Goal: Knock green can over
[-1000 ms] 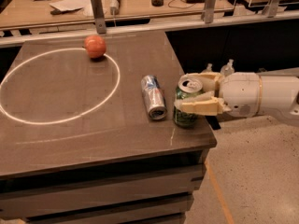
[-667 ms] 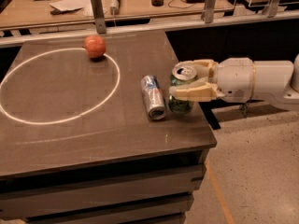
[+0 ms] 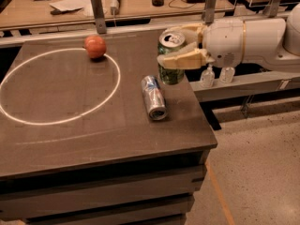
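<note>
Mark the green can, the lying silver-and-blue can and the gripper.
green can (image 3: 169, 75), camera view, lower body below the finger.
silver-and-blue can (image 3: 153, 97), camera view, middle of its side.
gripper (image 3: 164, 47), camera view, between fingertips, around the green can.

End effector (image 3: 164, 48) at table (image 3: 93, 125) right edge, front finger (image 3: 183, 60) hiding green can (image 3: 171, 75) middle; arm (image 3: 253, 39) cut off right.

No legible text, brand or number anywhere. Print on the green can (image 3: 169, 75) and the silver-blue can (image 3: 153, 97) is unreadable. Gripper (image 3: 169, 46) is behind the silver-blue can, fingers clasping the green can.
</note>
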`<state>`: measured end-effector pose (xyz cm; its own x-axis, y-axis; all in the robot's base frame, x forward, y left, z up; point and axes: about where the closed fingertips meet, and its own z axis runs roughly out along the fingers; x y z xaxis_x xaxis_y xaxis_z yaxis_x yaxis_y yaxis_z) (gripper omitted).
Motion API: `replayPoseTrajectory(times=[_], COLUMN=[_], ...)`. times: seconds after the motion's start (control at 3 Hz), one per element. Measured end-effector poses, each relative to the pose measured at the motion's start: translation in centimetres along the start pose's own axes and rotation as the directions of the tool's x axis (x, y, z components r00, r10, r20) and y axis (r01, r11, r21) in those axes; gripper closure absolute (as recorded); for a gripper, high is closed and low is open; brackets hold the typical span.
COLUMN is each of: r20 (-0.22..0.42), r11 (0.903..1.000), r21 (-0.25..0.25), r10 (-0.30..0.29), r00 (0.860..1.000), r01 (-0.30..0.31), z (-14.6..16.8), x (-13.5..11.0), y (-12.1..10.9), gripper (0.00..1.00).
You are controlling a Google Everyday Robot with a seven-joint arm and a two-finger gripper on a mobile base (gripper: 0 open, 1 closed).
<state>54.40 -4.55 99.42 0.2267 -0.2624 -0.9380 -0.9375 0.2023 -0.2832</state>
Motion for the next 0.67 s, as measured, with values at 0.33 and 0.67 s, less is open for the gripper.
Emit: replayPoseTrajectory(times=[0.33,0.67], r20=[-0.022,-0.079], r11=[0.9960,0.9674], r21=[-0.047,-0.184], r10=[-0.078,-0.191], r00=[0.997,0.978], r01=[0.077,0.174], z=[2.5,8.2], x=[-2.3,-3.7], y=[0.1,2.8], gripper=[1.00,1.00])
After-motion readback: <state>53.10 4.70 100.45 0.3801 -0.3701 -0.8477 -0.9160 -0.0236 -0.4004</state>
